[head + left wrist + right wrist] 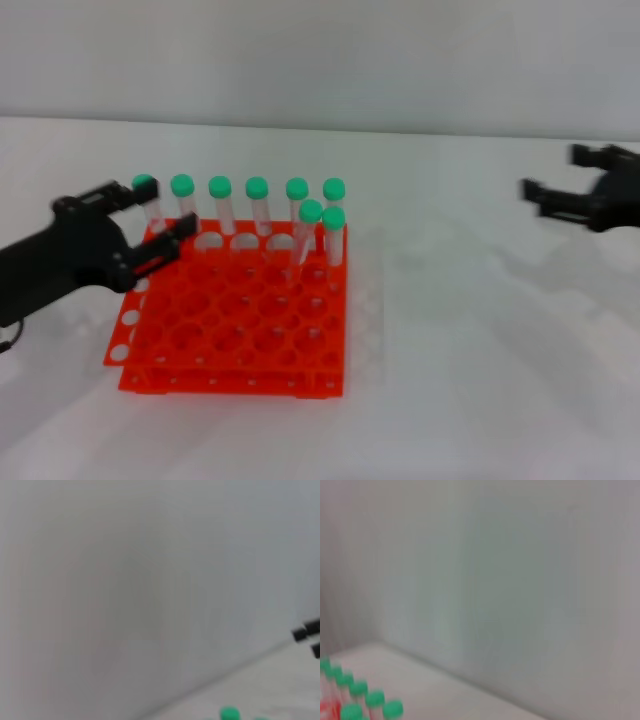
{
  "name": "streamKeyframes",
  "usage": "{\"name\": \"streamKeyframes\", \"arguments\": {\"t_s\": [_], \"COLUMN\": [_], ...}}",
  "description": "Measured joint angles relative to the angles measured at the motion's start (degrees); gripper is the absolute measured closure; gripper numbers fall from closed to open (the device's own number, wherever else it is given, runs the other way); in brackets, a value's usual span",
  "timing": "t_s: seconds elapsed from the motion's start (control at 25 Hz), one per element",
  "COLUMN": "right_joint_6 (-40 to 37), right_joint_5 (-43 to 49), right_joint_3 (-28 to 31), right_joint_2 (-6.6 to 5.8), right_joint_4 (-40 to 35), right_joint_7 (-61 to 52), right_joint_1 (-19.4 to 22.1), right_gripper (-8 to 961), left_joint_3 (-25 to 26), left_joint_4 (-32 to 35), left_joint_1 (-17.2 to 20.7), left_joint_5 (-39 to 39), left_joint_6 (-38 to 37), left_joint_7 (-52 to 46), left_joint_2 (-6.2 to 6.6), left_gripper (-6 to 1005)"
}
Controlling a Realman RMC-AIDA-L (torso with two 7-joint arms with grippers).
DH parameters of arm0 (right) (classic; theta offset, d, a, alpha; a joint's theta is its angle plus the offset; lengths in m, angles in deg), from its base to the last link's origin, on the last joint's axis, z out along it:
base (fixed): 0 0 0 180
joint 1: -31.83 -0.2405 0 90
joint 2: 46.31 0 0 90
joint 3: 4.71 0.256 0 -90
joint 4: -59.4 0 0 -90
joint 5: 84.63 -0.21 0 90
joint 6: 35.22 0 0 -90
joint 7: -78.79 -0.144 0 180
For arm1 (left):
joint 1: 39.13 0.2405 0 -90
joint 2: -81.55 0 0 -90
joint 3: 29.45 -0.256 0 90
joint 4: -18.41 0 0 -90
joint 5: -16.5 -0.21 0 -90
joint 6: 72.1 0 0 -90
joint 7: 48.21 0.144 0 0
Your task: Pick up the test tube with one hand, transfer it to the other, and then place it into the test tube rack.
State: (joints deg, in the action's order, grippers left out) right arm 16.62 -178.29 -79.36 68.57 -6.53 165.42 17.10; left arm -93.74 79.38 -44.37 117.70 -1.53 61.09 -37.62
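Eight green-capped tubes [257,205] stand in the orange rack [240,330]. Left gripper [160,228] is part open, empty, above the rack; right gripper [565,185] hangs spread, empty, well apart. Either fits: taking out or just placed.

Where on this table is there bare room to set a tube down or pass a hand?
Bare table spans between the orange rack and the right pincer, and along the front edge. It is crowded at the rack's far row of green-capped tubes, where the left pincer sits by the leftmost tube.
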Motion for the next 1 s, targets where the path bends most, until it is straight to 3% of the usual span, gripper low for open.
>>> {"name": "streamKeyframes", "arguments": {"t_s": [0.2,0.4,0.56,0.72,1.0], "right_joint_6": [16.41,27.26,30.58,34.34,36.93], "right_joint_5": [-12.14,-14.84,-14.96,-15.09,-15.45], "right_joint_3": [18.40,34.71,40.52,46.59,49.08], "right_joint_2": [0.00,-0.01,-0.01,0.00,-0.10], "right_joint_4": [20.32,38.03,46.66,54.98,56.62], "right_joint_7": [16.31,34.30,44.19,53.96,57.10], "right_joint_1": [-2.12,-3.26,-2.15,-0.95,0.96], "right_gripper": [98,99,99,99,99], "left_joint_3": [3.12,7.85,10.50,10.96,11.02], "left_joint_4": [-11.25,-22.50,-31.67,-36.56,-47.76], "left_joint_1": [-0.10,-0.49,-1.29,-1.52,-3.43], "left_joint_5": [11.26,18.46,24.37,29.08,37.28], "left_joint_6": [5.20,11.51,16.10,17.81,25.51], "left_joint_7": [13.91,25.10,33.26,37.65,43.60], "left_joint_2": [0.15,0.10,0.07,-0.01,-0.17], "left_gripper": [361,361,361,361,361]}}
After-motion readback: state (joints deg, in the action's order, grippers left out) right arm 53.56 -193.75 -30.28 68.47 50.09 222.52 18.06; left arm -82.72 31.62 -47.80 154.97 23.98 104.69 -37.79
